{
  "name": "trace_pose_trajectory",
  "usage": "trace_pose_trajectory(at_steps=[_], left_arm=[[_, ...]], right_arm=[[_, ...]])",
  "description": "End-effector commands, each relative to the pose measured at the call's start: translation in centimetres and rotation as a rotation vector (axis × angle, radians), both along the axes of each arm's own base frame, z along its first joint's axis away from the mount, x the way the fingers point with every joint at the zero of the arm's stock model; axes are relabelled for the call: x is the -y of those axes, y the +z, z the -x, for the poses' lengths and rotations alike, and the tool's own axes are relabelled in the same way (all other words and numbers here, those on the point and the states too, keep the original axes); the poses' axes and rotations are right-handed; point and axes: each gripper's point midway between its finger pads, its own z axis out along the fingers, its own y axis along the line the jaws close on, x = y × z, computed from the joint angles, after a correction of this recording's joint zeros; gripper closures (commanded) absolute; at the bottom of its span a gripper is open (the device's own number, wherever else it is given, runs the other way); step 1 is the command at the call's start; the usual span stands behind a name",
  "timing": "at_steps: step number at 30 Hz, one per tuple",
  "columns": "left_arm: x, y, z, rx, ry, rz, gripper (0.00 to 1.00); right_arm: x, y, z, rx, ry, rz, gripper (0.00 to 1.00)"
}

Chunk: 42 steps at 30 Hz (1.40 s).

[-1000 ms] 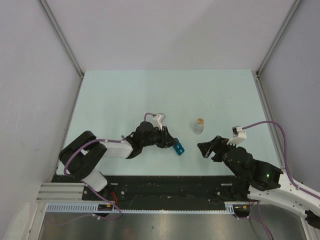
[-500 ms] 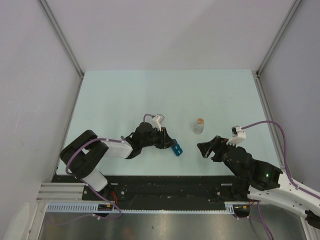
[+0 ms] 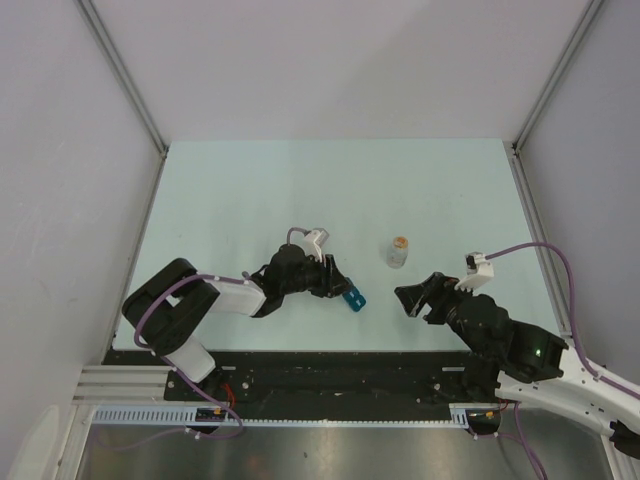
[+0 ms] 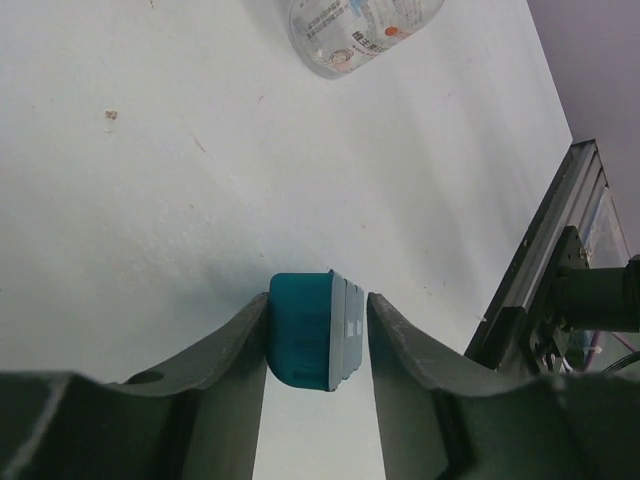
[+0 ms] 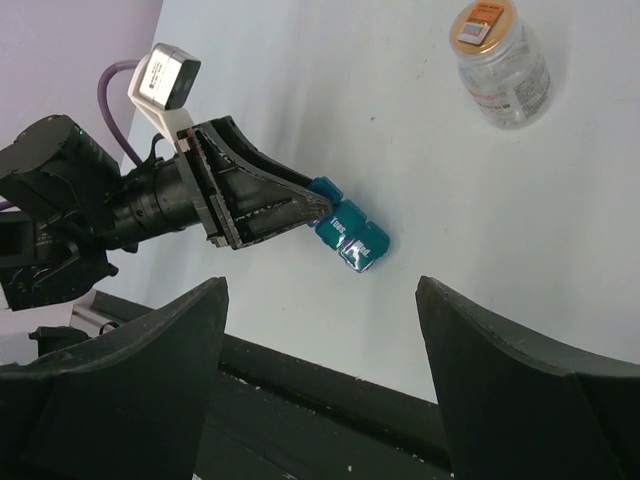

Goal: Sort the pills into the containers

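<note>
Top view: by the middle of the near edge of the tabletop (image 3: 250, 190), the left gripper (image 3: 338, 288) is opening around the blue pill box (image 3: 352, 297). The capped bottle (image 3: 398, 251) stands just beyond.

Left wrist: the jaws are loosening around the box's sides.

Right wrist: the right gripper (image 5: 320, 330) is spread and empty.

No loose pills show, so sorting seems unstarted.

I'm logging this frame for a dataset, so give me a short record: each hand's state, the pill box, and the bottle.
left hand: opening around the blue pill box, one finger on each side
right hand: open, holding nothing, facing the pill box
blue pill box: between the two arms, one end between the left hand's opening fingers
bottle: upright, tan top, apart from both hands
</note>
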Motion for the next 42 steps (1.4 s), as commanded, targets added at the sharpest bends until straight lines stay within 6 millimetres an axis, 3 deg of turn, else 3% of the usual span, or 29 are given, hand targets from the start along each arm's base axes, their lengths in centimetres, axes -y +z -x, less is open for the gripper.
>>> trace_pose_trajectory(at_steps=[1, 20, 42], left_arm=[[0.0, 0.0, -0.3, 0.030, -0.017, -0.001, 0.51], [-0.6, -0.7, -0.3, 0.041, -0.006, -0.027, 0.42], [-1.3, -3.9, 0.1, -0.015, 0.006, -0.098, 0.24]], right_arm=[[-0.3, 1.6, 0.2, 0.031, 0.021, -0.045, 0.19], [-1.7, 0.6, 0.4, 0.005, 0.068, -0.027, 0.19], [-1.9, 0.0, 0.3, -0.013, 0.067, -0.007, 0.19]])
